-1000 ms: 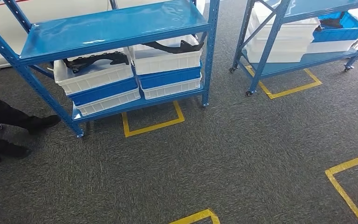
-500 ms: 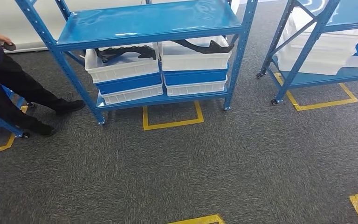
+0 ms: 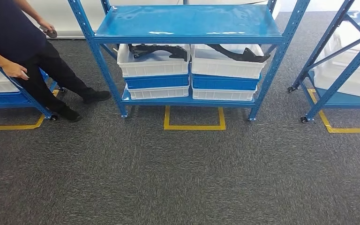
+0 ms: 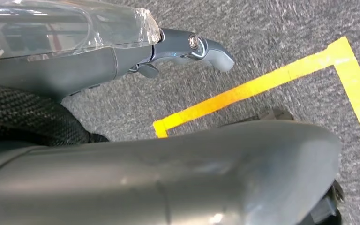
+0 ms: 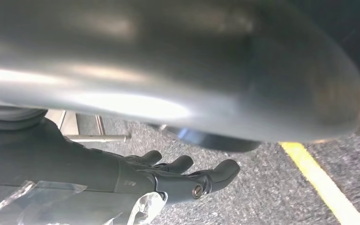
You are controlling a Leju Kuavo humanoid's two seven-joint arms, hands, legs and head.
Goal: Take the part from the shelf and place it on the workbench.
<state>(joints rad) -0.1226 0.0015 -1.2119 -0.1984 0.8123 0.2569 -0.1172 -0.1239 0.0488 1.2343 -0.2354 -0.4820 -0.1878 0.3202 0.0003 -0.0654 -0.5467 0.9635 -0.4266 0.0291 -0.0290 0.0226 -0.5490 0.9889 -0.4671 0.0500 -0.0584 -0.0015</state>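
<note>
Grey carpet marked with yellow tape (image 3: 194, 125) carries a blue shelf (image 3: 187, 23) whose lower level has two black parts (image 3: 157, 49) lying in white bins (image 3: 153, 68) stacked on blue ones, a person (image 3: 23, 51) standing beside it, while the left hand (image 4: 187, 49) and right hand (image 5: 183, 176) hang empty, fingers loosely extended

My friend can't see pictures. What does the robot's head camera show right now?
A blue metal shelf on grey carpet holds stacked white and blue bins, with black parts lying in the top ones. A person in dark clothes stands to its left.
</note>
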